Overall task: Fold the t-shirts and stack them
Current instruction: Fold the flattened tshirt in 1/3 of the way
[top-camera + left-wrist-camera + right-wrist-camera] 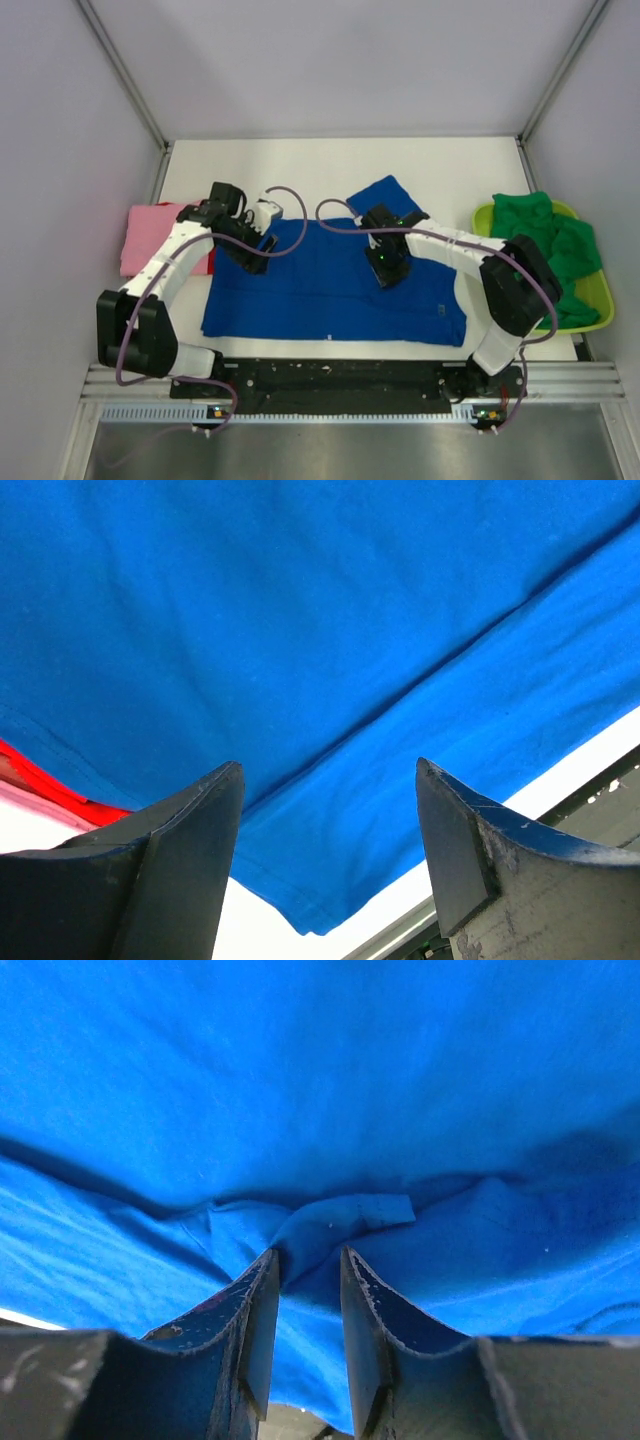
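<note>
On the table [450, 170], seen from above, the blue t-shirt [330, 285] lies spread between the pink t-shirt [150, 235] at left and the green t-shirts [545, 240] heaped in a lime basket [592, 305] at right. Only the wrist views show the grips. The left pincer [328, 770] stands wide over the blue hem, holding nothing, while the right pincer [308, 1252] is narrow, still closing on a pucker of blue cloth.

The left arm [172, 255] reaches from the tabletop's [330, 160] near edge toward its left side, with the left gripper [328, 770] pointed down, jaws wide apart and holding nothing. The right arm [450, 243] stretches leftward toward the middle, and the right gripper [308, 1255] is still closing on a fold of the blue t-shirt [320, 1080].
</note>
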Available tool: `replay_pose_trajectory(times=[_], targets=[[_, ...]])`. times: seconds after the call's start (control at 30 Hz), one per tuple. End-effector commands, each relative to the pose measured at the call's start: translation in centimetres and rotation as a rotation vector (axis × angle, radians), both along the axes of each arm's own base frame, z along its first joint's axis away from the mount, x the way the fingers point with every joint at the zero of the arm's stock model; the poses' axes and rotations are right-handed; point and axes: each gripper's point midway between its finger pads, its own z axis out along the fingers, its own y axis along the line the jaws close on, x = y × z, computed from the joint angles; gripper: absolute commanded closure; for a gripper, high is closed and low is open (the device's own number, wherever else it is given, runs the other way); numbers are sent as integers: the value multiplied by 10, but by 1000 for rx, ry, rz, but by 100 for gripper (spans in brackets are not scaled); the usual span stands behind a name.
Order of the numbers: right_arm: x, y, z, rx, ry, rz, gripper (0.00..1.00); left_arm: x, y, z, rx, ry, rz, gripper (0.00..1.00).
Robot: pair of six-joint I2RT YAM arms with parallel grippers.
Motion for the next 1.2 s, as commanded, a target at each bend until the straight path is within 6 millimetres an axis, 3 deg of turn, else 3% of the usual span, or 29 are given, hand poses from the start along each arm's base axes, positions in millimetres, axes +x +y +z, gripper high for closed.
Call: replay_pose_trajectory(times=[0.0, 0.17, 0.33, 0.43, 0.5, 0.63, 0.73, 0.9, 1.17], targets=[[-30, -10, 1, -25, 9, 9, 70, 6, -2, 11, -12, -74, 1, 27], [-69, -17, 0, -31, 20, -52, 73, 7, -2, 8, -10, -70, -2, 26], [-101, -17, -2, -12, 29, -140, 61, 9, 2, 6, 15, -74, -2, 26], [-118, -17, -6, -8, 86, -140, 58, 10, 4, 5, 25, -78, -4, 27], [-119, -21, 4, -15, 82, -134, 58, 9, 4, 5, 27, -79, -8, 27], [-85, -15, 53, 62, -94, -148, 53, 8, 6, 3, 34, -78, -13, 27], [-49, -27, 76, 109, -197, -263, 52, 6, 6, 1, 36, -77, -12, 27], [-13, -24, 71, 151, -230, -295, 44, 5, 7, 1, 35, -85, -3, 27], [-17, -21, 24, 62, -84, -312, 48, 2, 11, -3, 52, -83, 10, 27]])
